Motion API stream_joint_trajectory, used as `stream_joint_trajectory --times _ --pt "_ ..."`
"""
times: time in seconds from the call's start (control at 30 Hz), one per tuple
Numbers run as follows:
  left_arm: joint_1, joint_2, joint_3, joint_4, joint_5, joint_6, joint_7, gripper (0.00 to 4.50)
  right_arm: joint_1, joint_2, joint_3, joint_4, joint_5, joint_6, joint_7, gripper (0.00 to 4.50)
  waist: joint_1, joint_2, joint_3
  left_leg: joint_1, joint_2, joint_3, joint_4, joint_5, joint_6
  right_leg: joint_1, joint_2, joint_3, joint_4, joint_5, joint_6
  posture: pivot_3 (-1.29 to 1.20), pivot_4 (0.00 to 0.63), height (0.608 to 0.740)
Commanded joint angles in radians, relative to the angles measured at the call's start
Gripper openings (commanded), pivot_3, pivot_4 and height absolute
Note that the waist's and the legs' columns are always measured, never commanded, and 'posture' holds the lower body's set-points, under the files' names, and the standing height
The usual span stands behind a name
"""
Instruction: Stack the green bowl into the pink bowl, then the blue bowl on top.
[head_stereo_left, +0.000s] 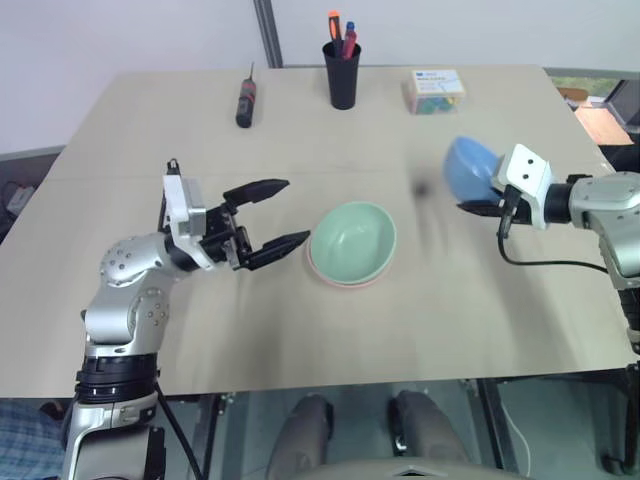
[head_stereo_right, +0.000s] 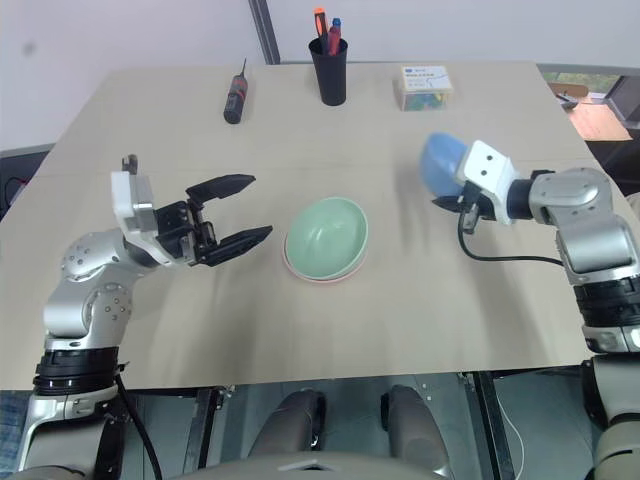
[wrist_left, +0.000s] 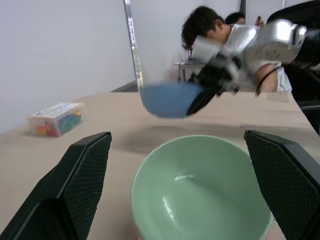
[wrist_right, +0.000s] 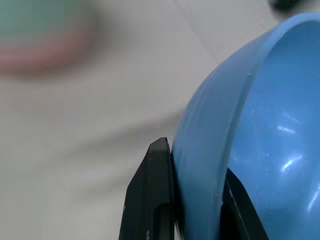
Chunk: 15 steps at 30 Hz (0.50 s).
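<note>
A pale green bowl (head_stereo_left: 352, 240) sits nested inside a pink bowl (head_stereo_left: 330, 278) near the middle of a light wooden worktop (head_stereo_left: 300, 330), with only a thin band of the pink rim showing beneath it on the side nearer the robot. To the right of the pair, the robot's right claw (wrist_right: 192, 200) is clamped on the wall of a blue bowl (head_stereo_left: 468, 168), one black finger (wrist_right: 152, 195) pressed against the outside and the other against the inside. The blue bowl hangs clear of the worktop, tipped on its side, to the right of the stacked pair and a little farther back, and apart from it.

On the other side, the left claw (head_stereo_left: 270, 222) stands with its two black fingers wide apart and nothing between them, pointing toward the green bowl from just beside it without touching. Seen from the left wrist, the green bowl's hollow lies between those spread fingers, the blue bowl (wrist_left: 170, 99) suspended beyond it.

Along the far edge of the worktop stand a black cup (head_stereo_left: 342, 72) holding pens, a black-and-red screwdriver (head_stereo_left: 245, 100) lying to its left, and a small clear box (head_stereo_left: 434, 90) of coloured pieces to its right. A person (wrist_left: 210, 30) leans forward behind the worktop in the background of the left wrist view.
</note>
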<state>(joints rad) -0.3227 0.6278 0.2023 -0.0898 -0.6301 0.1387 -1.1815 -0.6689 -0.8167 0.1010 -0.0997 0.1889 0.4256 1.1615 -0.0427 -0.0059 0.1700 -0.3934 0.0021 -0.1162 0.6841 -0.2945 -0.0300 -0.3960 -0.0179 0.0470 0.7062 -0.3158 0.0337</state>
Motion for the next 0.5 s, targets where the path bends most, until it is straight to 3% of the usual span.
stream_joint_trajectory --times 0.03,0.2,0.37,0.5 --pt "0.002 0.045 0.048 0.023 0.004 -0.016 -0.017 4.50 -0.021 -0.013 0.000 -0.201 0.091 0.084 0.036 0.06 0.001 0.000 0.000 0.000 0.000 -0.001 0.000 0.000 0.000 0.000 0.000 0.000 0.000 0.000 0.000 0.00 0.150 0.739" --pt "0.021 0.111 0.086 0.104 0.027 -0.048 -0.060 4.50 -0.057 0.025 0.094 -0.383 0.105 0.146 0.010 0.06 0.001 0.000 0.000 0.000 -0.001 -0.003 0.000 0.000 0.001 0.000 0.000 0.000 0.000 0.000 0.000 0.00 0.150 0.739" --pt "0.040 0.163 0.123 0.155 0.002 -0.040 -0.121 4.50 -0.091 0.088 0.212 -0.408 0.036 0.151 -0.042 0.06 -0.001 0.000 0.000 0.000 0.000 -0.004 0.000 0.000 0.000 0.000 0.000 -0.001 0.000 0.000 0.000 0.00 0.150 0.739" --pt "0.053 0.193 0.135 0.187 0.012 -0.056 -0.164 4.50 -0.116 0.109 0.264 -0.382 -0.015 0.132 -0.057 1.62 0.002 0.000 0.000 0.000 -0.001 -0.004 0.000 0.000 -0.001 0.000 0.000 -0.001 0.000 0.000 0.000 0.00 0.150 0.739"
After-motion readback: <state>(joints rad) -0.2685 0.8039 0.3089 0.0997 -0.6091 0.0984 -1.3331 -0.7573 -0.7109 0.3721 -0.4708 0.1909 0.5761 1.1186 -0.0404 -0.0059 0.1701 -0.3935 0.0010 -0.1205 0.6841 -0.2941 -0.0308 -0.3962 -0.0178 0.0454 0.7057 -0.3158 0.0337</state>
